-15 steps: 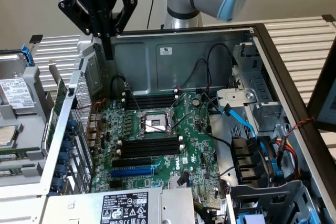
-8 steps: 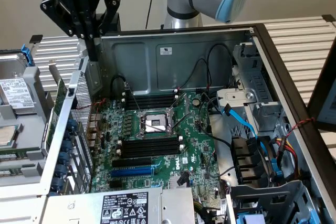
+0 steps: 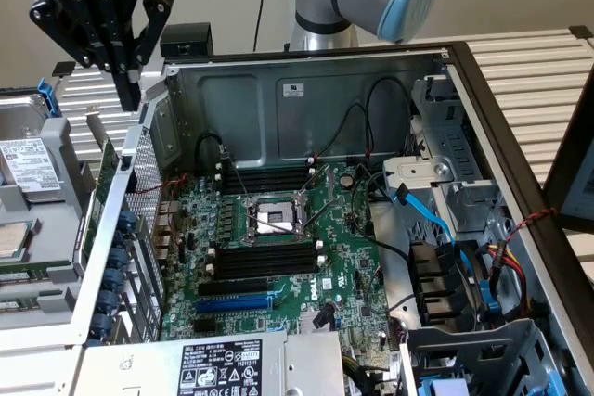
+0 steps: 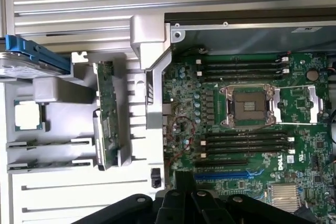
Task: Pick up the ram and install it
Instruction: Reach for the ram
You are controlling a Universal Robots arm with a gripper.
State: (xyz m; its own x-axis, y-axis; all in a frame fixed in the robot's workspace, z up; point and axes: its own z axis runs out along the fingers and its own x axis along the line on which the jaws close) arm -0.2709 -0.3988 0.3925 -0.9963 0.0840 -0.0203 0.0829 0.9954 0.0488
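Black, matt and angular, the pincer (image 3: 130,99) hangs over the pale grey ribbed tray (image 4: 63,192); I cannot tell whether it is open or closed. Below it and apart, the ram (image 4: 106,114), a thin dark-green stick, stands on edge in a grey holder outside the computer case. A perforated metal case wall (image 3: 148,201) stands between it and the glossy green motherboard (image 3: 343,229), where long black slots (image 3: 264,261) flank the square steel socket (image 3: 274,220).
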